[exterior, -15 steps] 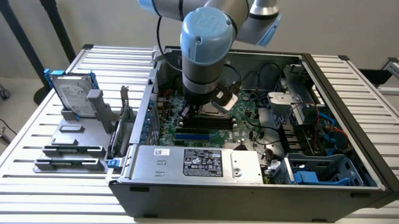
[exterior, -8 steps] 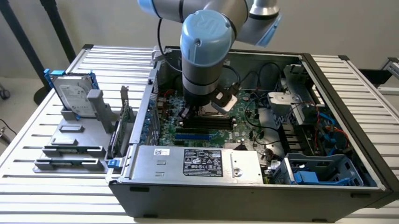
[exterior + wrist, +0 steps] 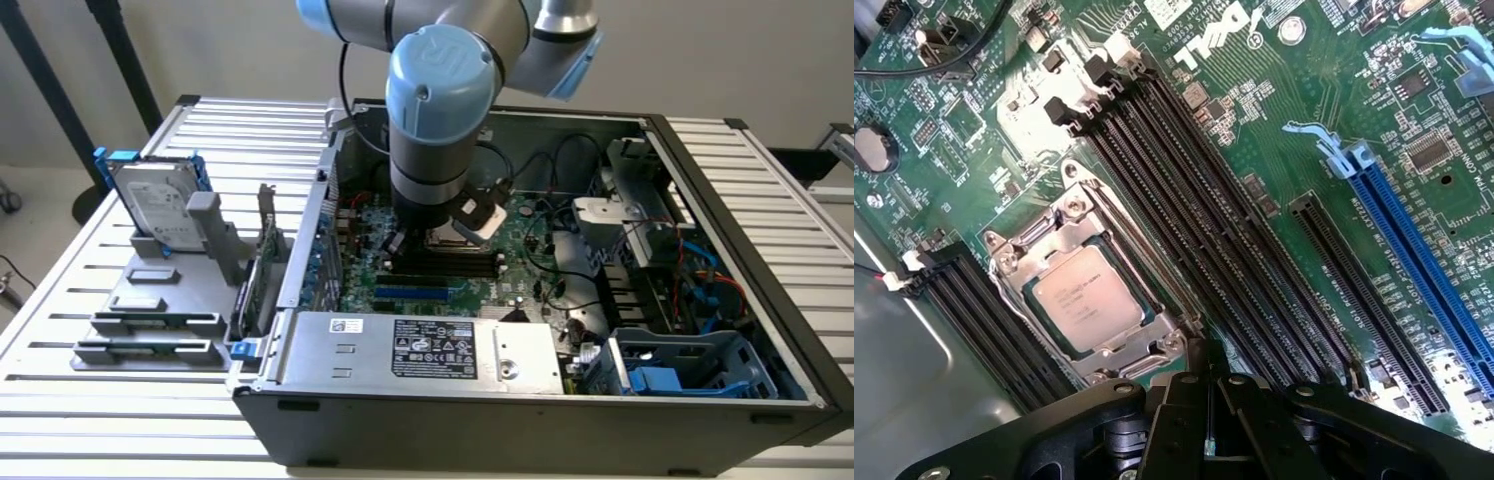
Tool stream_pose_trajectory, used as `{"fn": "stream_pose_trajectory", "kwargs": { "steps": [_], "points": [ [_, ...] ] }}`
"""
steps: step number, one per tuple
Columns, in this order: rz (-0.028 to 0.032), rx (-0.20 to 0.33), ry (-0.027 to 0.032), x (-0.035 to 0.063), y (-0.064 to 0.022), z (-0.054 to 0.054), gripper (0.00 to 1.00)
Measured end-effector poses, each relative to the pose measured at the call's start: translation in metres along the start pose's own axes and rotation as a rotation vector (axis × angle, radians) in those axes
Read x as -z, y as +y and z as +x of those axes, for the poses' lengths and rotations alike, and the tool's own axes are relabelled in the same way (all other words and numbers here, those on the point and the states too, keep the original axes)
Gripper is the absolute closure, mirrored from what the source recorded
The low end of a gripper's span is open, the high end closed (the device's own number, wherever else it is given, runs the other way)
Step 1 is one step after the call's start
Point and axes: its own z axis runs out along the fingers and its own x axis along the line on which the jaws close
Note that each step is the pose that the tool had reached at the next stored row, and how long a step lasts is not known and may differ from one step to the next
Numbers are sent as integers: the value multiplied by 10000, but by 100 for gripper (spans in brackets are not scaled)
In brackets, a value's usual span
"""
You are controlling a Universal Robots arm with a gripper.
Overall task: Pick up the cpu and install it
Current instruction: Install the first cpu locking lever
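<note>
One cpu (image 3: 1086,297) already lies flat in its socket (image 3: 1004,262) on the motherboard (image 3: 1274,150), square within the metal frame, so it looks seated. Just beside it the gripper (image 3: 1206,392) hovers, jaws shut and empty, deep inside the case (image 3: 534,395).

One cpu (image 3: 1088,297), one hard drive (image 3: 158,208), one blue slot (image 3: 1419,262)

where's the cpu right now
In the wrist view the cpu sits in its metal socket frame on the green motherboard, beside the black memory slots and just ahead of the gripper.
</note>
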Motion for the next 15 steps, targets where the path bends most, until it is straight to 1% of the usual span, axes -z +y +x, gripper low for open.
{"fn": "stream_pose_trajectory", "kwargs": {
  "steps": [3,6,10,12,15],
  "points": [
    [-6,-9,-48,1,-4,4,89],
    [-14,-25,-123,25,-10,11,89],
    [-4,-38,-168,98,-29,37,89],
    [-9,-39,-180,99,-56,72,89],
    [-15,-39,-197,69,-127,166,89]
  ]
}}
